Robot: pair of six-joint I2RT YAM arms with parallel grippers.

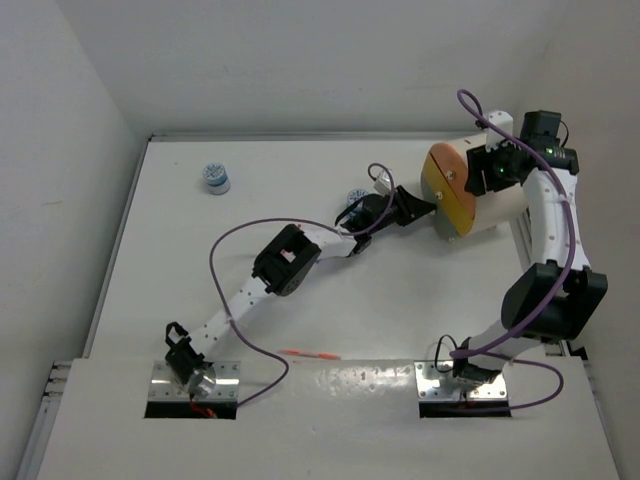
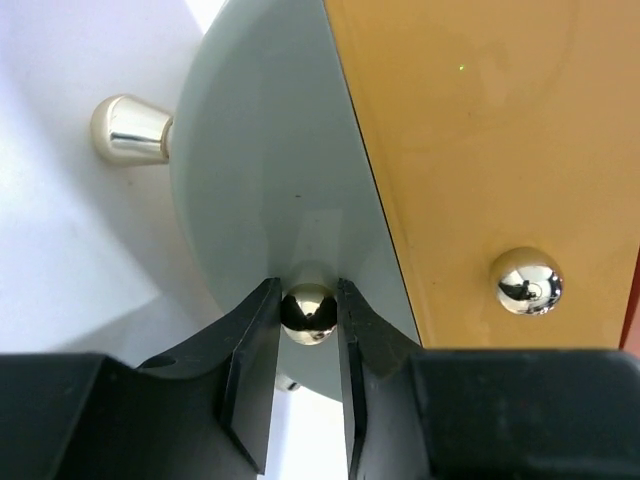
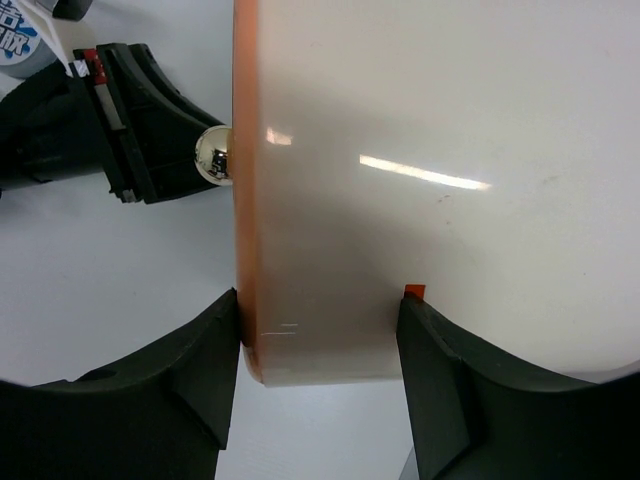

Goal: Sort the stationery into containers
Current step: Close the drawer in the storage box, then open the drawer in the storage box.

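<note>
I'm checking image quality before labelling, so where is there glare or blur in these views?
Right wrist: a bright glare streak crosses the cream drum-shaped container. Left wrist: the small chrome knob nearest the camera shows mirror reflections. Top external: soft light, faint shadows, no obvious blur.

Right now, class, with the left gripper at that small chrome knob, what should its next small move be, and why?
Probably ease the chrome knob straight back, away from the cream drum, to start opening its front. The left gripper pinches the knob from both sides, and the right gripper clamps the drum's edge, bracing it.
</note>
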